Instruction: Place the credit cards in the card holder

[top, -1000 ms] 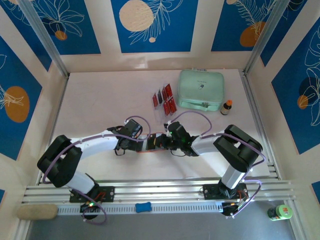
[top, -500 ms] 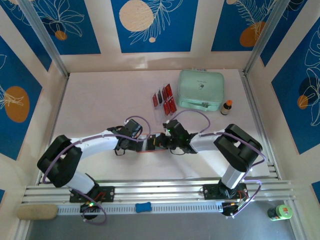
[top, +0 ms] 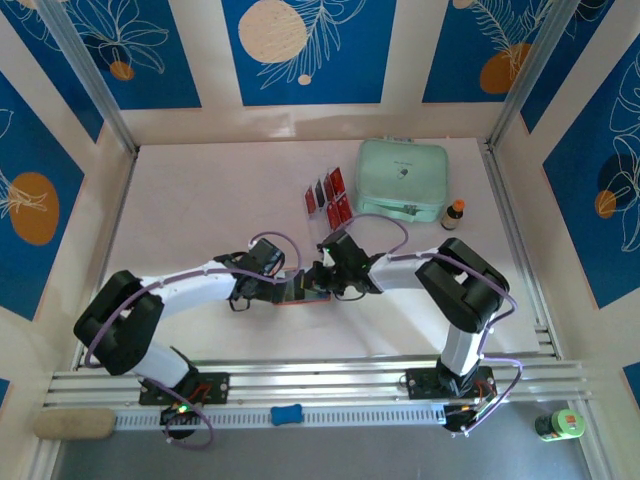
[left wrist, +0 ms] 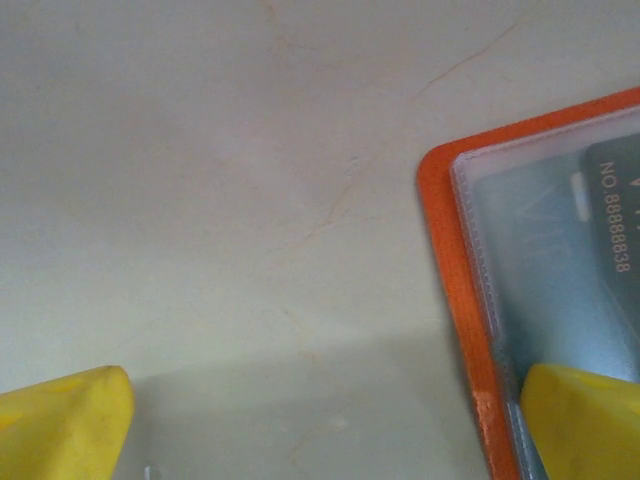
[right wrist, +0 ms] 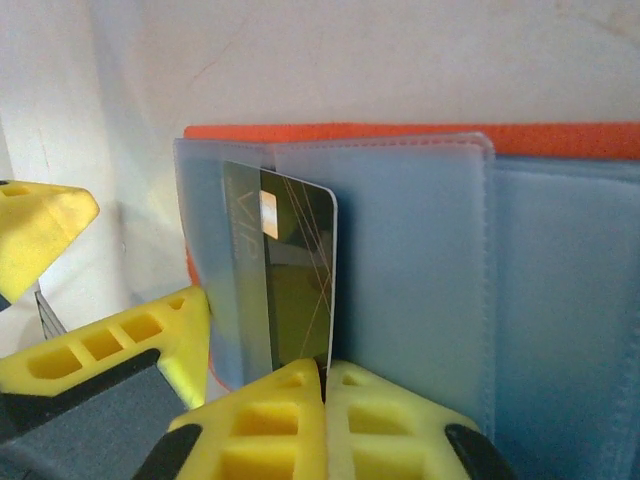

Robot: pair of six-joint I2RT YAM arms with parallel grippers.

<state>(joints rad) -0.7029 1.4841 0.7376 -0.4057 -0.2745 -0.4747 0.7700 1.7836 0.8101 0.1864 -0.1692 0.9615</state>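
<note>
Left gripper (left wrist: 320, 430): fingers spread wide, one yellow tip at the orange edge of the card holder (left wrist: 447, 250), the other over bare table (left wrist: 250, 150).
Right gripper (right wrist: 325, 375): pinched together on the lower edge of a black card (right wrist: 290, 280).
Card holder: lies open between both grippers, with the black card partly inside its clear sleeve.
Remaining credit cards (top: 337, 181): red and black, farther back, beside the mint-green case (top: 402, 180).
</note>
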